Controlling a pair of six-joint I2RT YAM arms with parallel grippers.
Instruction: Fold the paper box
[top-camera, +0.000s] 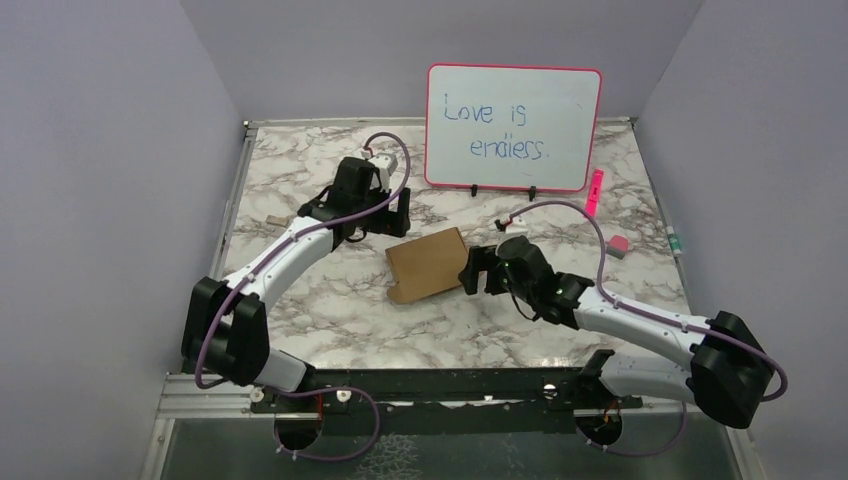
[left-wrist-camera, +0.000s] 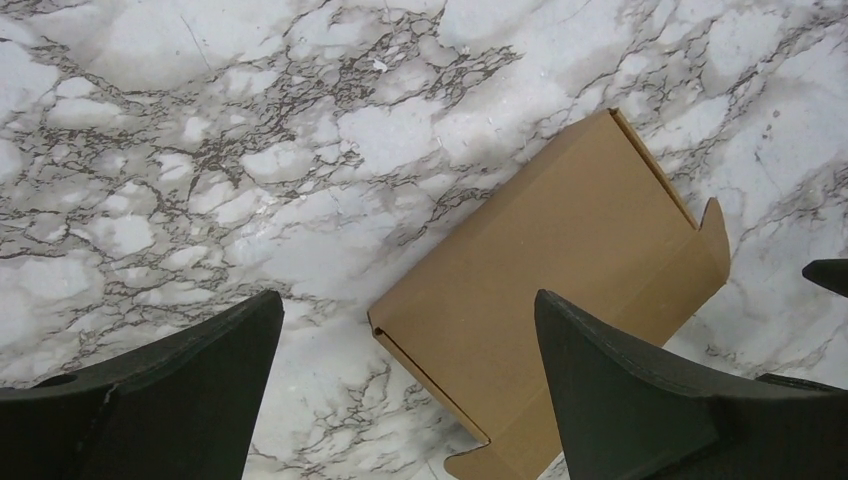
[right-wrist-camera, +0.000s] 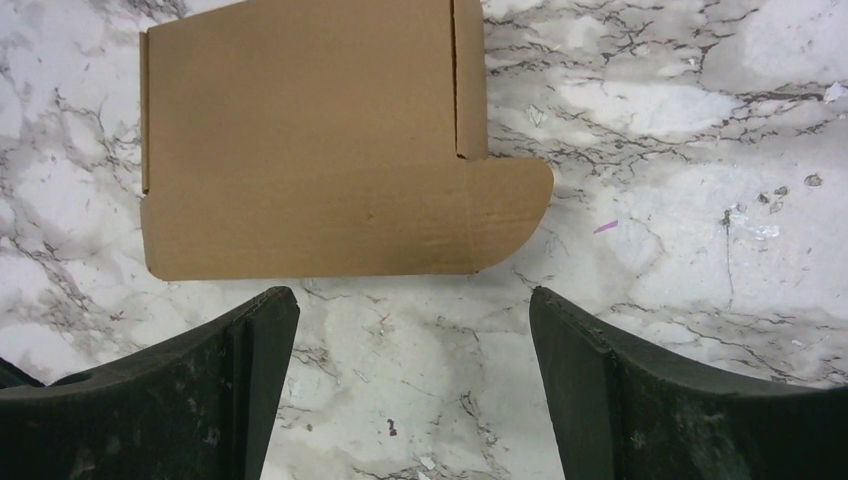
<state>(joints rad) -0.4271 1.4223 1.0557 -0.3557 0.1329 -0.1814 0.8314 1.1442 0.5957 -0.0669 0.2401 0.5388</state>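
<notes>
Brown paper box (top-camera: 428, 264) lay flat — I had left gripper (top-camera: 375, 225) at its 10 o'clock, right gripper (top-camera: 478, 270) at 3, both wide open, empty.

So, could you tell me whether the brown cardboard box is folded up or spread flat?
Folded up: the brown cardboard box lies as a closed rectangle, one rounded flap sticking out.

Bright even light; faint soft shadow beside paper box (right-wrist-camera: 300, 140); wrist views sharp.
</notes>
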